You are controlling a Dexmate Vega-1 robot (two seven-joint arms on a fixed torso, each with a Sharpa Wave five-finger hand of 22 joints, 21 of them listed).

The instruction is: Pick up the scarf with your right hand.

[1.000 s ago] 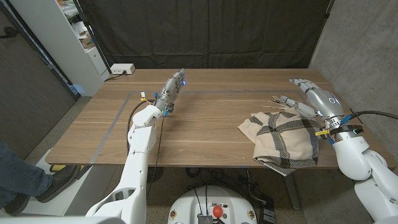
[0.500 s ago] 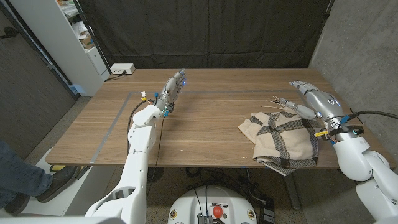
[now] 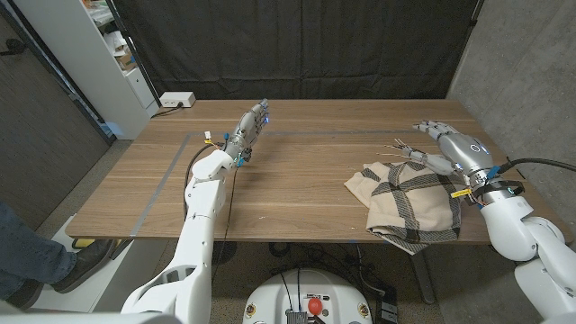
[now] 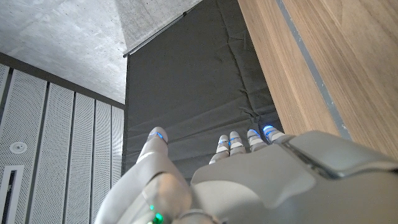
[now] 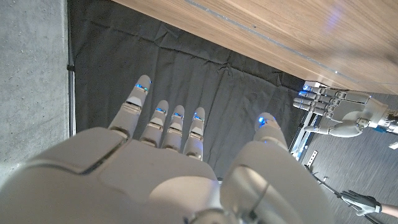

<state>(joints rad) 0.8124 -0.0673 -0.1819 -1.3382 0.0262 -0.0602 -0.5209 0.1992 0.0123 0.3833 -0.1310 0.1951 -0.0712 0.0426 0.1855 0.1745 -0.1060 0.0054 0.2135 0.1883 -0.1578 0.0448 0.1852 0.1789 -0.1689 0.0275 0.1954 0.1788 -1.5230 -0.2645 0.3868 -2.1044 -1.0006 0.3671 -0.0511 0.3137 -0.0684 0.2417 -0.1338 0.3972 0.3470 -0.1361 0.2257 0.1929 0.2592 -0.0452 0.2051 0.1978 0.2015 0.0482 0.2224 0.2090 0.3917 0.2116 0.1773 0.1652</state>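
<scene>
Right hand (image 3: 445,147) is seen raised at the table's right side, fingers spread wide and nothing held, poised just beyond the far edge of the scarf (image 3: 409,200). In the right wrist view, the same hand (image 5: 168,168) is shown from behind with its fingers extended and apart against a black curtain (image 5: 186,81), the left hand (image 5: 333,109) being visible past the thumb.

The cream scarf, crossed with dark plaid stripes, is laid in a loose crumpled heap at about four o'clock on the wooden table (image 3: 297,180), one corner hanging over the near edge and a few fringe threads trailing toward the hand.

At about eleven o'clock, well apart from the scarf, the left hand (image 3: 247,132) is held up over the table, fingers straight and close together, empty. Its fingers (image 4: 239,140) are seen in the left wrist view pointing toward the curtain.

A strip of grey tape (image 3: 162,184) is run along the table's left part and far side. A white power strip (image 3: 176,100) is placed at the far left corner, beside a white shelf unit (image 3: 112,54). A person's leg and shoe (image 3: 36,261) are seen at about eight o'clock, off the table.
</scene>
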